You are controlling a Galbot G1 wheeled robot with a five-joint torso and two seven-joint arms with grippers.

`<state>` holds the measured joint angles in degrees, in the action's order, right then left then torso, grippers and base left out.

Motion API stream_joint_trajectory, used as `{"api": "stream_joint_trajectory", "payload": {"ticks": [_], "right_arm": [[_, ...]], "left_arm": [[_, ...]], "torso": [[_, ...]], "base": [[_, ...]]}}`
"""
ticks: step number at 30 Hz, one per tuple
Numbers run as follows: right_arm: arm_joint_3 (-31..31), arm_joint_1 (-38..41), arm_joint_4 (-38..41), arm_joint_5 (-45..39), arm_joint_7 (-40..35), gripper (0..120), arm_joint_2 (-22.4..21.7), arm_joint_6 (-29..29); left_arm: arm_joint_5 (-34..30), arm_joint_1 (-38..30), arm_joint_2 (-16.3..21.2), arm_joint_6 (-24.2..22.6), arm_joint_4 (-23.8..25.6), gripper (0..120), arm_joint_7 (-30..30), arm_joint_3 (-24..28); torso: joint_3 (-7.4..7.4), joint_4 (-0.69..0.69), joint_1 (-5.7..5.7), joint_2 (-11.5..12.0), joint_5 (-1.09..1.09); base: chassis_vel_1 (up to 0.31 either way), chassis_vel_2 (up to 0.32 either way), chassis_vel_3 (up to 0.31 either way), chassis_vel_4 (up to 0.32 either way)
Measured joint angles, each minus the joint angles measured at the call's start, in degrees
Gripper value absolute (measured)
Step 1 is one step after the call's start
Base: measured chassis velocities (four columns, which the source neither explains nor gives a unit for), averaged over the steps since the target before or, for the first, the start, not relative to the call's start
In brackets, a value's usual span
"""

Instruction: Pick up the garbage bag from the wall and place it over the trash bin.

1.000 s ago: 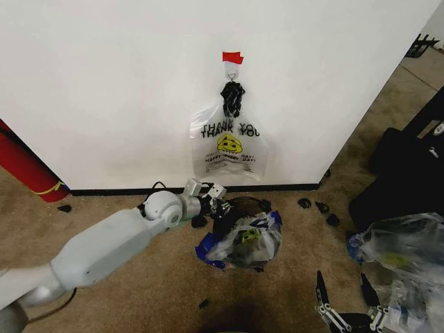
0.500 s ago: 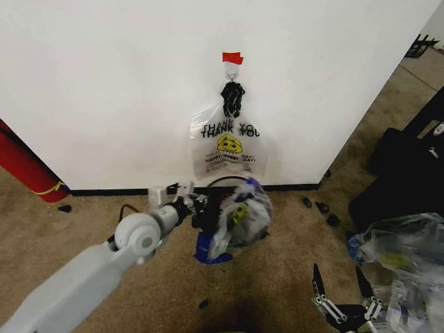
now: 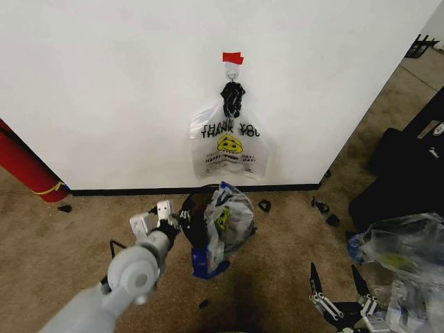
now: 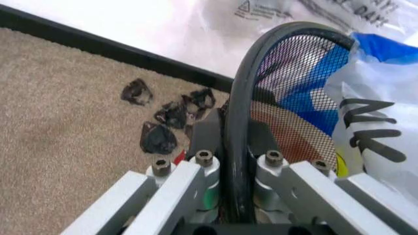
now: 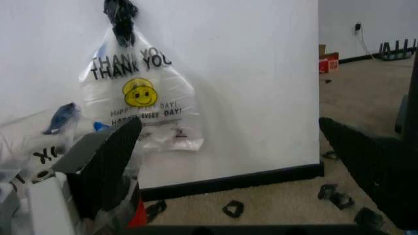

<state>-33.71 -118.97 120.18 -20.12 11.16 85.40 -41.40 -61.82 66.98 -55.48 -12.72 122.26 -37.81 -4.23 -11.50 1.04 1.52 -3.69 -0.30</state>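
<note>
The white wall point(image 3: 104, 90) with its black baseboard takes up the upper part of the head view, and brown carpet floor point(image 3: 83, 229) runs below it. A long red cylinder point(image 3: 21, 163) leans at the far left. A bulky clear plastic bundle point(image 3: 402, 257) lies at the right edge. A smiley "THANK YOU" bag point(image 3: 229, 149) hangs flat against the wall from a small hook point(image 3: 232, 69) under a strip of red tape point(image 3: 232, 57). It shows no blue strips and nothing touches it.

Below that bag and in front of the baseboard is the trash bin point(image 3: 192, 211), a black mesh bin tipped so its round rim stands nearly on edge. The garbage bag point(image 3: 229, 215), with blue handle strips, bunches against the bin's right side. Part of it hangs down to the carpet rather than being spread over the rim.

The left gripper point(image 3: 161, 211) is just left of the bin. In the left wrist view its fingers are clamped on the bin's black rim point(image 4: 238, 98), with the mesh and the blue-striped plastic directly beyond them. The bag therefore lies across the bin from this gripper, toward the robot's right.

The right gripper point(image 3: 334, 277) hangs low at the lower right, well apart from the bin. Its two dark fingers are spread wide and hold nothing. The left arm is much the nearer of the two.
</note>
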Motion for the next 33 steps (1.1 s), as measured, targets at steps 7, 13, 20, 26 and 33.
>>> {"api": "stream_joint_trajectory", "payload": {"ticks": [7, 13, 20, 26, 33], "right_arm": [[-0.2, 0.2, -0.3, 0.0, -0.9, 100, -0.3, 0.0], [-0.5, 0.3, -0.4, 0.0, -1.4, 100, -0.7, 0.2], [-0.5, 0.4, -0.6, -0.3, -1.4, 100, -0.8, 0.2], [-0.7, 0.9, -0.8, -0.5, -1.5, 100, -0.8, 0.5], [-0.8, 1.5, -1.2, -0.6, -1.5, 100, -0.8, 0.8]], "left_arm": [[7.2, 1.3, -6.0, 3.8, -2.3, 3, -0.3, 1.9], [9.0, 1.3, -8.6, 4.2, -4.3, 3, -0.6, 3.5], [13.0, 0.6, -9.3, 5.7, -7.3, 3, 1.6, 4.9], [13.8, -0.7, -10.1, 6.2, -10.2, 3, 2.1, 5.5], [13.8, -1.1, -10.2, 6.2, -11.9, 3, 2.0, 5.7]], "torso": [[-0.01, 0.01, 0.00, 0.0, 0.00], [-0.01, 0.00, 0.00, 0.0, 0.00], [-0.01, 0.00, 0.00, 0.0, -0.01], [-0.01, 0.00, 0.01, 0.0, 0.00], [-0.01, 0.00, 0.01, 0.0, -0.01]], "base": [[0.000, 0.000, 0.000, 0.000], [0.000, 0.000, 0.000, 0.000], [0.000, 0.000, 0.000, 0.000], [0.000, 0.000, 0.000, 0.000], [0.000, 0.000, 0.000, 0.000]]}}
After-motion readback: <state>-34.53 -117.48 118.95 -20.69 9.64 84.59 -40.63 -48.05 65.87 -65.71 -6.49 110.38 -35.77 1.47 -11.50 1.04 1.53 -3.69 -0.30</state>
